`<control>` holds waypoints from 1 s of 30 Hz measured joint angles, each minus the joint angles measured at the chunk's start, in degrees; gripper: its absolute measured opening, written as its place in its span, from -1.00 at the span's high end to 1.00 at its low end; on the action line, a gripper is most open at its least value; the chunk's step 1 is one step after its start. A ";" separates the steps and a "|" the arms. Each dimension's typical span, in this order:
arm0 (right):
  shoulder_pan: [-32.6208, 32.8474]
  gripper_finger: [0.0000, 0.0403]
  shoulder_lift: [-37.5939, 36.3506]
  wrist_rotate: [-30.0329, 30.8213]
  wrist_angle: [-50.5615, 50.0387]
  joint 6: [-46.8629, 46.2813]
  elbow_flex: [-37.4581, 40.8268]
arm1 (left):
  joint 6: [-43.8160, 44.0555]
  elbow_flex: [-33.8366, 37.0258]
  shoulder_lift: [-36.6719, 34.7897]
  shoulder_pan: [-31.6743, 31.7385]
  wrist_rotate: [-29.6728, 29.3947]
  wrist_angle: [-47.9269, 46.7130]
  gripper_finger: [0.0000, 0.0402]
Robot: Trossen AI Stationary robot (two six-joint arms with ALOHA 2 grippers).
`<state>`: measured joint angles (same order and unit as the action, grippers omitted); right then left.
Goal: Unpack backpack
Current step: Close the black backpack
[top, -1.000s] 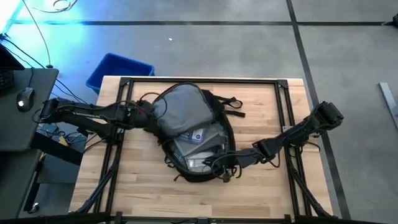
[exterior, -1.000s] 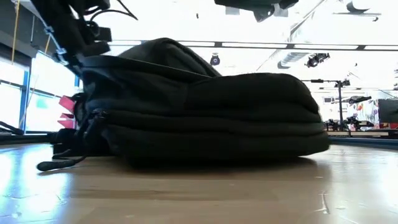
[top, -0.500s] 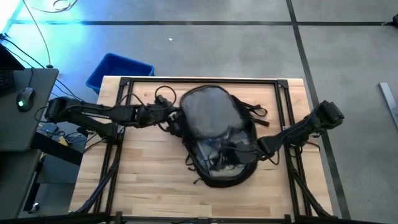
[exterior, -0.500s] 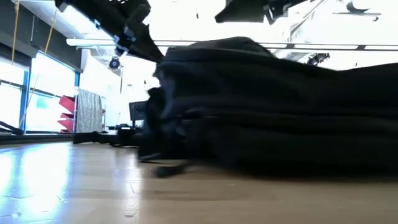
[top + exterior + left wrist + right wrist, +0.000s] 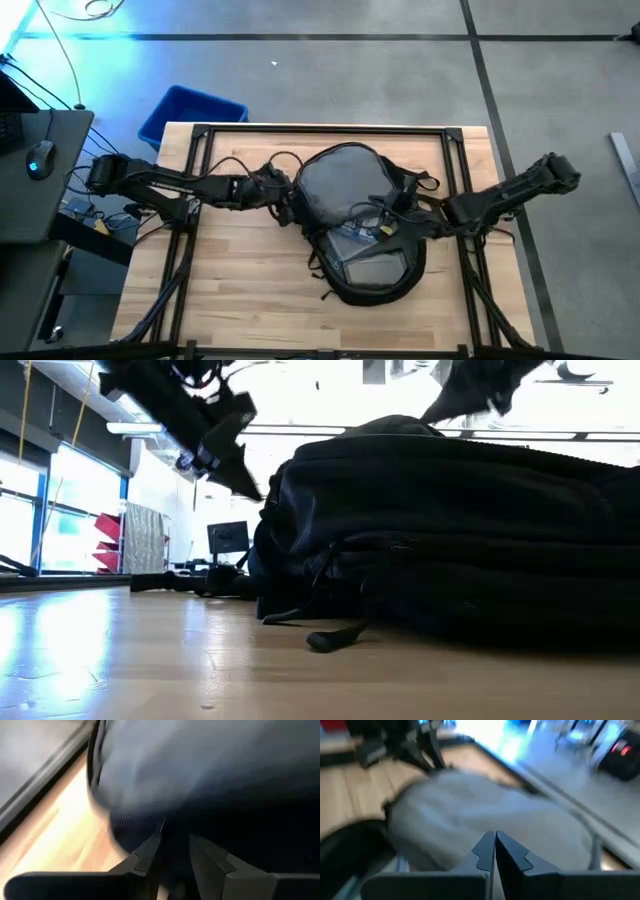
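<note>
The black backpack (image 5: 360, 225) lies flat on the wooden table, right of centre. Its grey-lined flap (image 5: 340, 178) is laid open toward the far edge, and a clear pouch (image 5: 365, 248) shows inside. In the low view the backpack (image 5: 450, 540) fills the right half, with a loose strap end (image 5: 335, 638) on the wood. My left gripper (image 5: 287, 197) is at the backpack's left side, part open on its black fabric. My right gripper (image 5: 385, 226) hovers over the open compartment. It is shut (image 5: 495, 837) and nothing shows between its fingers. My left gripper pinches the black fabric of the backpack's left side (image 5: 172, 826) between its two fingers (image 5: 150, 847). It comes from the table's left, slanting down. The backpack stays lying on the table. Blur hides whether it grips an edge or a fold.
A blue bin (image 5: 190, 112) stands on the floor off the far left corner. A black metal frame (image 5: 320, 129) runs along the table's far edge and sides. Bare wood (image 5: 230, 290) lies near and left of the backpack. Loose cables (image 5: 250, 160) arch over my left arm.
My left gripper has gone toward the table's right edge, rolling and tipping, and has closed somewhat. The whole backpack has slid along the table to the right with it. My right gripper, shut throughout, has risen from the backpack's near rim toward the far edge, over the open compartment.
</note>
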<state>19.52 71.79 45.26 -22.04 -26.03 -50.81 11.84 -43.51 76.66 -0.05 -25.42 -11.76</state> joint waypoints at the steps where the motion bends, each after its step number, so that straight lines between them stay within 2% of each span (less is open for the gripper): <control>1: -1.05 1.00 1.48 -2.48 -0.29 -0.05 0.00 | 1.53 0.00 0.52 0.00 -1.30 -2.99 0.62; 4: -4.08 1.00 6.75 -6.90 -0.10 1.40 0.04 | 6.06 0.50 3.92 0.42 -6.01 -8.00 0.62; 7: -6.36 1.00 11.62 -13.71 2.03 4.68 -0.02 | 4.91 2.99 9.36 1.75 -4.05 -1.53 0.62; 9: -7.13 1.00 14.11 -16.08 4.67 6.50 -0.20 | 0.26 3.89 13.60 2.99 -0.82 7.56 0.62; 11: -7.20 1.00 16.11 -16.89 7.33 7.87 -0.22 | -5.30 4.17 17.37 3.61 -0.92 15.76 0.62; 14: -7.20 1.00 17.88 -18.59 10.26 10.67 -0.22 | -13.42 2.39 21.22 4.31 -5.28 26.79 0.62; 17: -7.18 1.00 18.64 -20.96 12.66 11.53 -0.22 | -19.56 -0.63 20.81 4.07 -13.79 33.10 0.62; 19: -7.54 1.00 18.73 -22.28 13.87 11.82 -0.15 | -26.07 -2.21 18.74 3.76 -14.22 37.48 0.64; 22: -7.92 1.00 18.88 -23.43 15.08 13.08 -0.17 | -34.08 -3.88 14.47 2.13 -7.94 43.93 0.69; 26: -8.45 1.00 19.55 -22.44 18.04 15.31 -0.11 | -36.67 -4.91 8.84 0.74 7.62 45.52 0.77; 30: -8.45 1.00 20.20 -12.52 20.74 17.20 0.03 | -30.83 -5.38 5.21 -0.53 22.70 46.48 0.84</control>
<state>11.07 91.99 32.74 -1.30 -8.83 -50.78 -19.00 -48.88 81.86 -0.58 -2.72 34.72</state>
